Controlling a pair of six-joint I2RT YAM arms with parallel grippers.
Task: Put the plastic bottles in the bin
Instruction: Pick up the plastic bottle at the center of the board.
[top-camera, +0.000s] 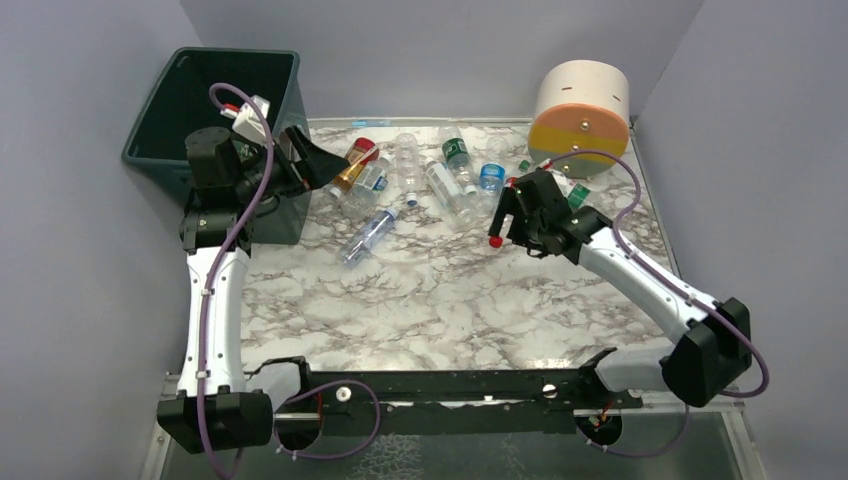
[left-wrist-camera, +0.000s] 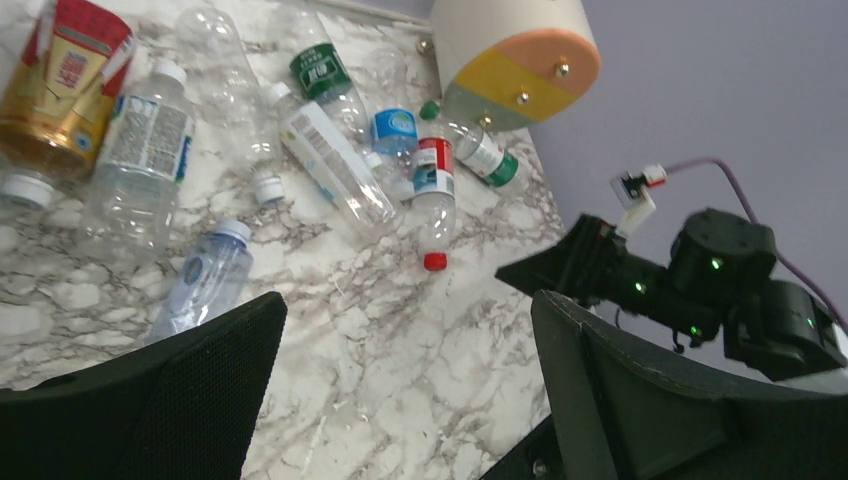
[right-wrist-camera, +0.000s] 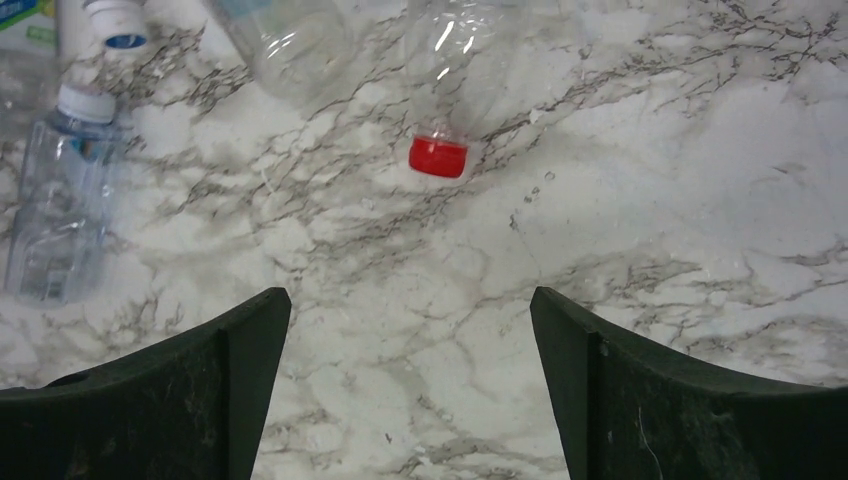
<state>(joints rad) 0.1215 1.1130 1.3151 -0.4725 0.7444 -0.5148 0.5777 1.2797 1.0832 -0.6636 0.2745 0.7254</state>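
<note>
Several plastic bottles lie at the back middle of the marble table: an amber one with a red label (top-camera: 353, 167) (left-wrist-camera: 62, 88), a clear blue-labelled one (top-camera: 369, 236) (left-wrist-camera: 200, 280), and a green-labelled one (top-camera: 458, 154) (left-wrist-camera: 320, 70). A clear bottle with a red cap (right-wrist-camera: 438, 157) (left-wrist-camera: 433, 205) lies just ahead of my right gripper (right-wrist-camera: 410, 310) (top-camera: 503, 218), which hangs open above bare table. The dark green bin (top-camera: 170, 95) stands at the back left. Beside its right wall my left gripper (top-camera: 325, 163) (left-wrist-camera: 408, 320) is open and holds nothing.
A big cream, orange and yellow cylinder (top-camera: 580, 118) (left-wrist-camera: 515, 50) stands at the back right, with bottles at its foot. Grey walls close in the table on three sides. The right arm (left-wrist-camera: 705, 280) shows in the left wrist view.
</note>
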